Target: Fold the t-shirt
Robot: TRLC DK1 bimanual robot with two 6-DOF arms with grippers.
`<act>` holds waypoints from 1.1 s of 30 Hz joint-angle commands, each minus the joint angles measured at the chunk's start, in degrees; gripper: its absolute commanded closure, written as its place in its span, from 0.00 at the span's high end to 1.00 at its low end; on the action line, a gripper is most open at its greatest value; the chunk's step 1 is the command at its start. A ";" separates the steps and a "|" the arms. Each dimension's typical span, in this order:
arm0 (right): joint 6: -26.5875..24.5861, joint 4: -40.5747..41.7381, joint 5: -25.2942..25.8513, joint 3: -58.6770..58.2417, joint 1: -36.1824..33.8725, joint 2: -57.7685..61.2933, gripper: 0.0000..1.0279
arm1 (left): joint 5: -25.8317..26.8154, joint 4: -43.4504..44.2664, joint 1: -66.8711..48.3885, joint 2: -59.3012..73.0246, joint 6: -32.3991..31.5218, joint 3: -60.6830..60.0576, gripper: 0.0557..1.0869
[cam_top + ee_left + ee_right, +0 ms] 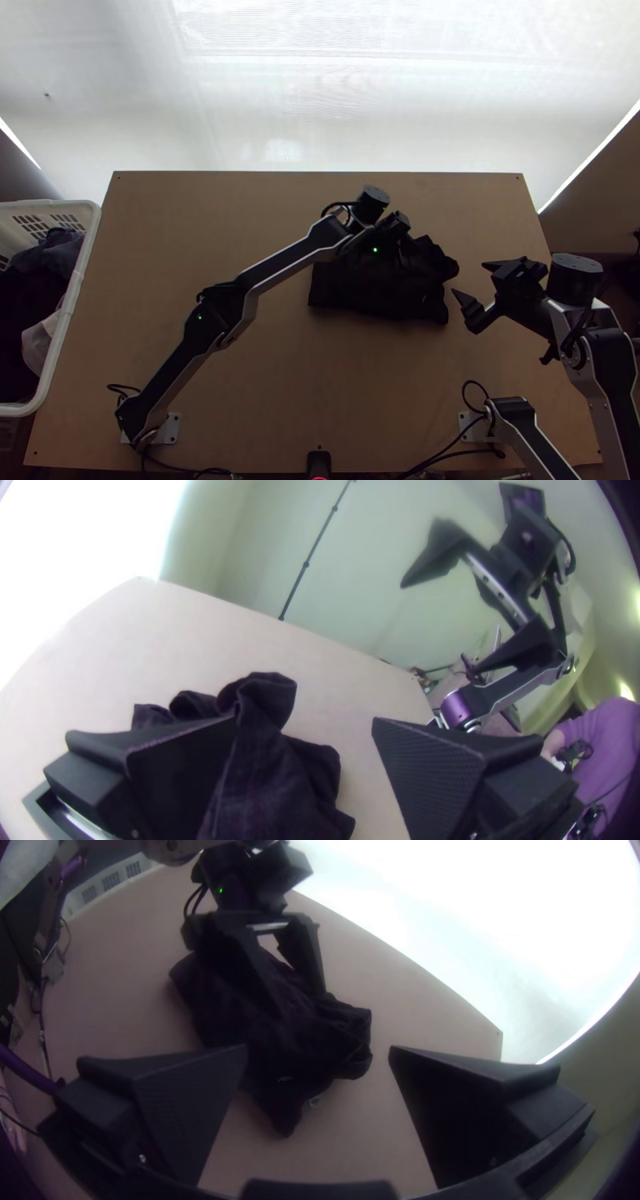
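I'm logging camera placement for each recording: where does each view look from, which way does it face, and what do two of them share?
Top view: high over the near edge of the table, looking steeply down; left arm and right arm show.
Left wrist view: on the left arm's wrist, facing across the table past its own gripper's open fingers; the right arm stands beyond.
Right wrist view: on the right arm's wrist, facing dark cloth between its own open fingers.
Both wrist views share the cloth.

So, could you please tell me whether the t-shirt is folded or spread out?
Neither fully: the t-shirt is partly folded. It lies as a compact, roughly rectangular bundle on the table, with straight left and front edges and a lumpy right end.
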 commanded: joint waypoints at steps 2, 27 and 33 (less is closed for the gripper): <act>0.34 2.51 -0.04 -1.89 1.77 3.28 0.95 | 1.84 -3.88 6.07 -7.79 0.73 -5.11 0.96; 8.60 -9.71 -0.48 30.63 22.86 62.78 0.93 | -23.74 -37.02 18.90 -31.78 28.15 -22.33 0.96; 9.83 -6.10 7.52 27.29 19.61 60.59 0.93 | -24.18 -36.75 20.66 -34.24 29.03 -24.97 0.95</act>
